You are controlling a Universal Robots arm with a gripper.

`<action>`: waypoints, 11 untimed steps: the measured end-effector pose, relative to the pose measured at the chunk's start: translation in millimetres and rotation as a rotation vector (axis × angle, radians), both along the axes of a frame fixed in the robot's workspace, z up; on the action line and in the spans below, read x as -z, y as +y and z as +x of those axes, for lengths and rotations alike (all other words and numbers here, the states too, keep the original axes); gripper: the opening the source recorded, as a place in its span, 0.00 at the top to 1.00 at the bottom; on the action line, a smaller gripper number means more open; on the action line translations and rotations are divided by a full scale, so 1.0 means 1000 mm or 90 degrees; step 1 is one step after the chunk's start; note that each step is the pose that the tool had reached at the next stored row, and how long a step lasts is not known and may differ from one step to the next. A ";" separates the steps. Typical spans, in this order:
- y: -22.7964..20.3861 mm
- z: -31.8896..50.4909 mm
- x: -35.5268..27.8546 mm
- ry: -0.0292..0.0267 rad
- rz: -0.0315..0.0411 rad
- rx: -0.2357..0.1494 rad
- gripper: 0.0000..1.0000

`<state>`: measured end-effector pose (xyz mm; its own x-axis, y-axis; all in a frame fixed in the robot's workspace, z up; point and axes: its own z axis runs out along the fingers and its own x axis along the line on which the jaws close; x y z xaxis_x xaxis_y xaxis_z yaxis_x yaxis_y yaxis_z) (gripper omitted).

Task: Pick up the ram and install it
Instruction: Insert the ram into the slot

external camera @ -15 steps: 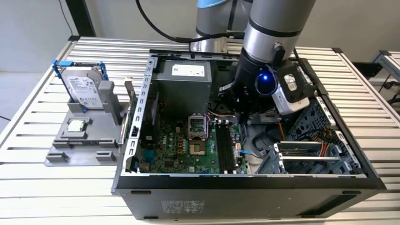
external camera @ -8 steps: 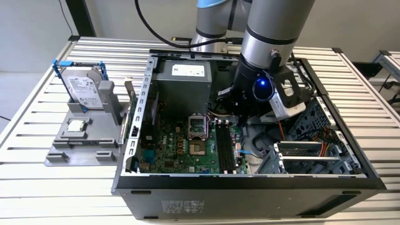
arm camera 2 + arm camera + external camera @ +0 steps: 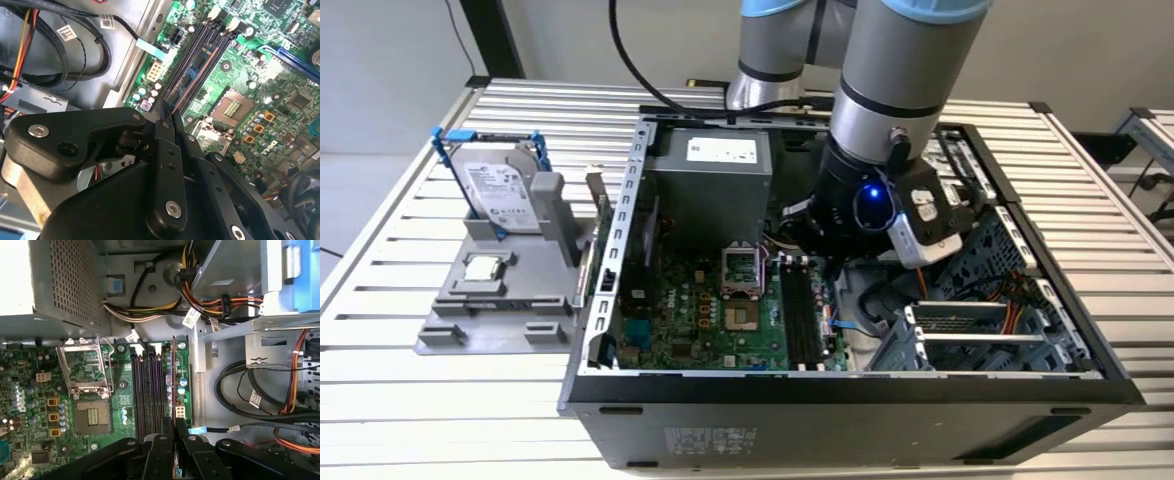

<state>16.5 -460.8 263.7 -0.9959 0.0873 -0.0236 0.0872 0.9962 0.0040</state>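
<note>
Black fingers point(image 3: 160, 455) of my gripper point(image 3: 174, 423) are looming nearest in the first wrist view. They are pressing narrowly together on the ram point(image 3: 173, 380), which I am holding on edge by one end. The stick is running parallel to the dark memory slots point(image 3: 147, 385) on the green motherboard point(image 3: 125, 400), close beside them; whether it is touching a slot I cannot tell. An open processor socket point(image 3: 87, 385) is sitting on the far side of those slots. Bundled cables point(image 3: 240, 390) are curving inside the case beside the board. From the exterior view's left to its right: a grey tray point(image 3: 454, 335) is carrying a hard drive point(image 3: 494, 192) and a processor chip point(image 3: 483, 268); next, the open computer case point(image 3: 854, 410) is lying on the slatted table point(image 3: 400, 250); my arm point(image 3: 894, 90) is reaching down into it.
</note>
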 end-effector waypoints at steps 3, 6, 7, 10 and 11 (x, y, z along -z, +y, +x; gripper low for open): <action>0.0000 -0.0001 0.0055 0.0000 0.0000 0.000 1.00; 0.0000 0.0000 0.0109 0.0000 0.0000 -0.003 1.00; 0.0000 -0.0001 0.0127 0.0000 -0.0001 -0.004 1.00; 0.0000 0.0000 0.0181 0.0000 0.0000 -0.008 1.00; 0.0000 -0.0001 0.0199 0.0000 0.0001 -0.011 1.00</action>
<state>16.5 -460.8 243.8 -0.9972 0.0708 -0.0236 0.0708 0.9975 0.0041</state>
